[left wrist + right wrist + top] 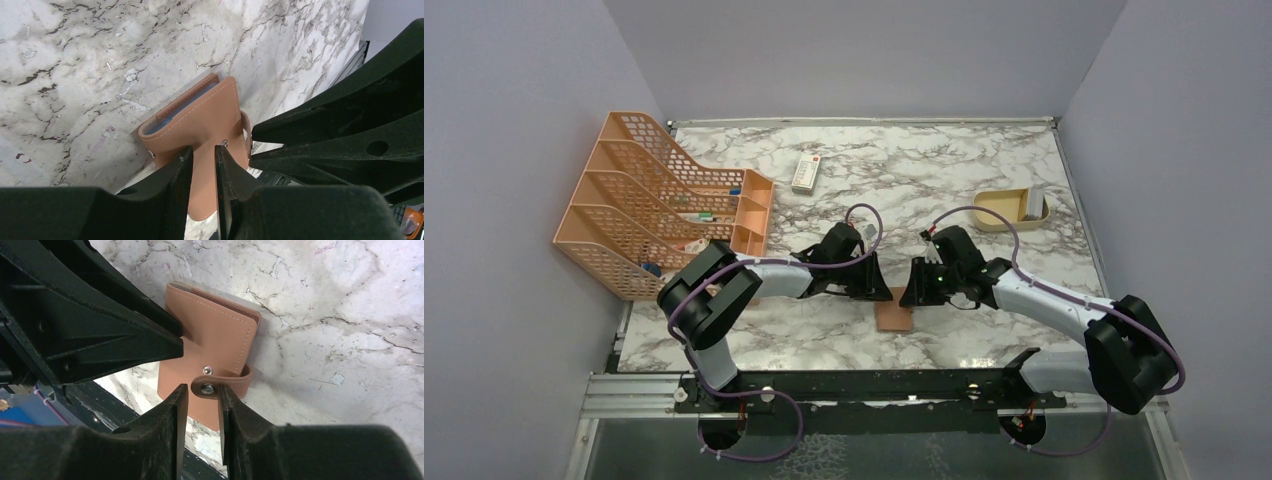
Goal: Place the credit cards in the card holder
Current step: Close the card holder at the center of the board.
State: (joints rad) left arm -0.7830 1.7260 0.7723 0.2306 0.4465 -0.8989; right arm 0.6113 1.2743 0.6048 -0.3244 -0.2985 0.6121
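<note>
The brown card holder (894,317) lies folded on the marble between my two grippers. In the left wrist view the card holder (210,115) shows pale blue card edges (177,111) inside its fold. A grey card edge (235,296) peeks out along its far side in the right wrist view. My left gripper (202,148) hangs just over the cover, jaws a narrow gap apart, nothing between them. My right gripper (202,390) is open by a small gap, and the clasp tab (220,386) with its snap lies at its tips. In the top view the left gripper (882,290) and right gripper (912,292) face each other.
An orange mesh file rack (664,205) stands at the back left. A white remote-like item (807,172) lies at the back middle. A tan shallow tray (999,212) with a grey item (1033,202) sits at the back right. The table's front rail (874,385) runs just in front of the holder.
</note>
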